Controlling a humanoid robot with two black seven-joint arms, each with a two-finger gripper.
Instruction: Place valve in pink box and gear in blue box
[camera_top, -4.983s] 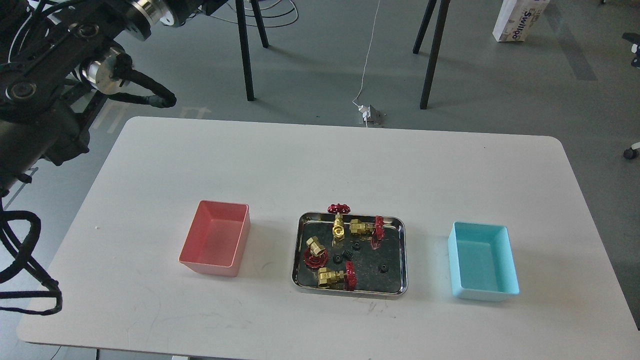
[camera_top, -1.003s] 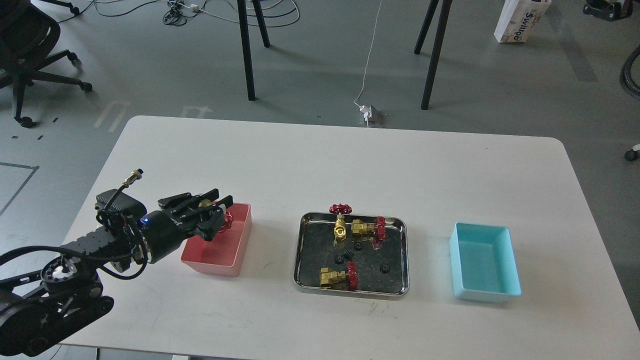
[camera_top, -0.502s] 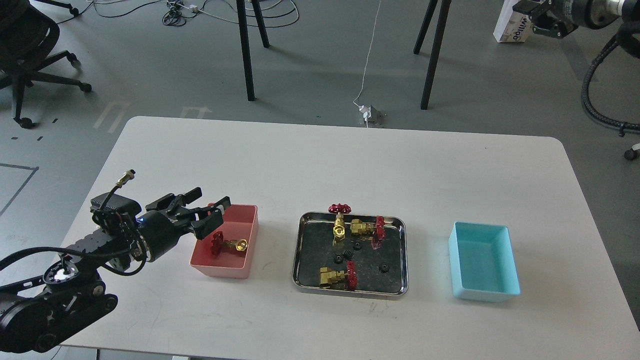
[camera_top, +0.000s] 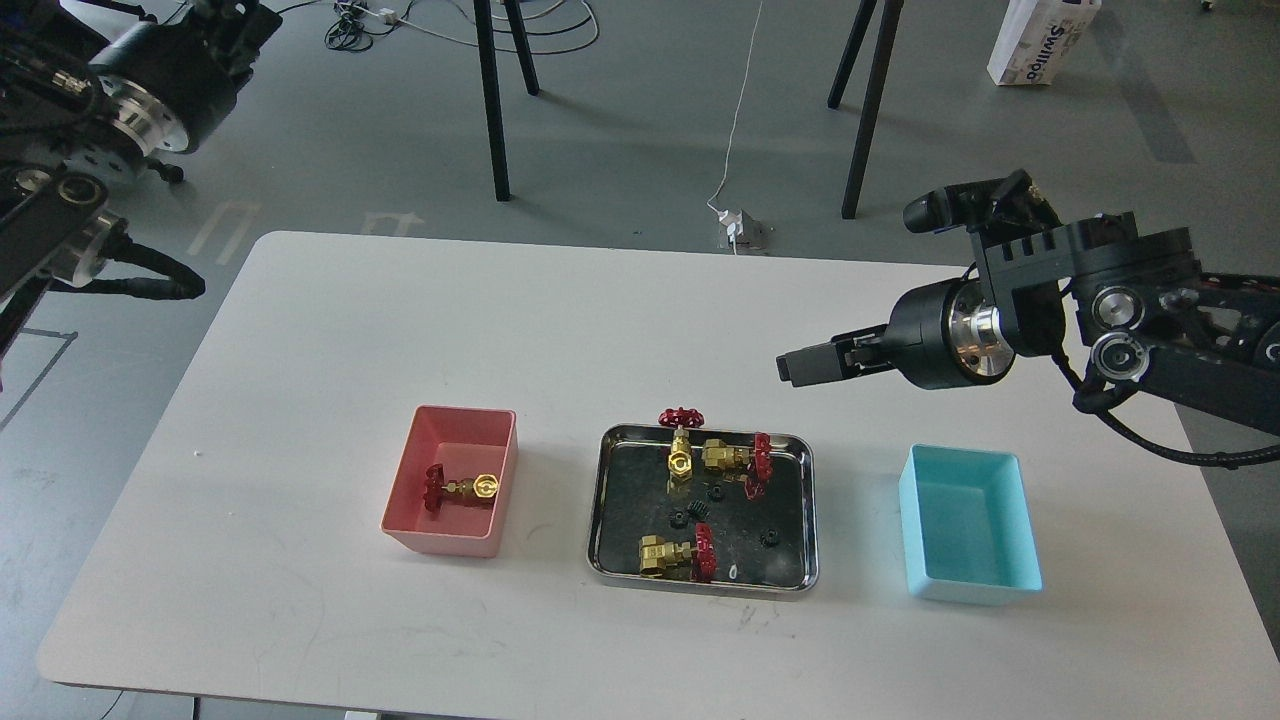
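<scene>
One valve (camera_top: 460, 489) lies on its side inside the pink box (camera_top: 441, 541). Three more valves (camera_top: 679, 447) (camera_top: 735, 458) (camera_top: 678, 555) lie in the steel tray (camera_top: 603, 500), with black gears (camera_top: 714, 492) (camera_top: 690, 515) (camera_top: 768, 538) between them. The blue box (camera_top: 975, 591) is empty, right of the tray. My right gripper (camera_top: 800, 366) hovers above the table beyond the tray's far right corner, pointing left; it is dark and its fingers cannot be told apart. Thick links of my left arm (camera_top: 140, 90) show at top left; its gripper is in view at the top edge.
The white table (camera_top: 640, 320) carries only the two boxes and the tray. Beyond its far edge are black stand legs (camera_top: 490, 100), cables and a cardboard box (camera_top: 1040, 40) on the floor.
</scene>
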